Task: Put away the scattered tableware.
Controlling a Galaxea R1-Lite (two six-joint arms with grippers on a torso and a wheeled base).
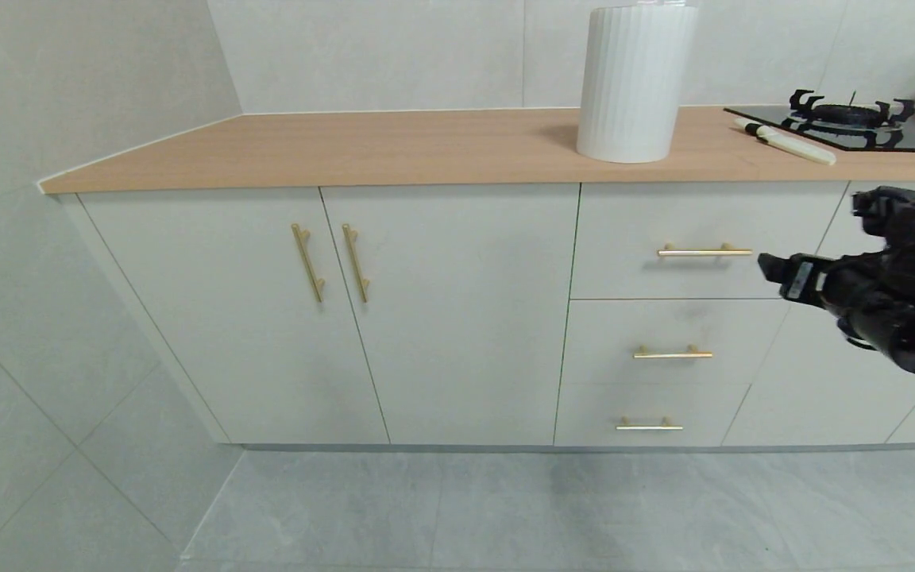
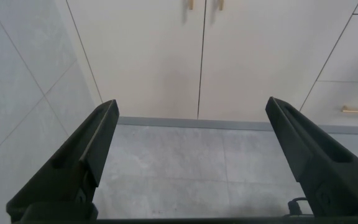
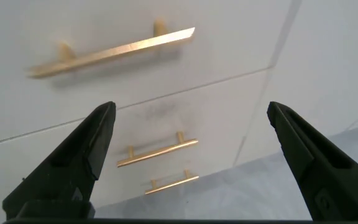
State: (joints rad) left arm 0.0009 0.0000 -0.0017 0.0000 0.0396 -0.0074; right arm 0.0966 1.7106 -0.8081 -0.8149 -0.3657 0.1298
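Utensil (image 1: 783,141), pale with a dark band near one end, lies on the counter (image 1: 346,147) by the front corner of the hob (image 1: 862,127). It is too small to tell what kind it is. The hob is cut off at the picture's right edge, and the ribbed white jar (image 1: 636,79) nearby loses its top at the upper edge.

The right gripper (image 3: 190,109) is spread wide with nothing between its fingers and faces the top drawer's gold handle (image 3: 110,51), short of touching it. Two lower handles show beyond in the wrist view.

The left gripper (image 2: 191,106) also gapes wide and holds nothing. It is well above the floor (image 2: 185,162) before the cabinet doors (image 2: 166,56).
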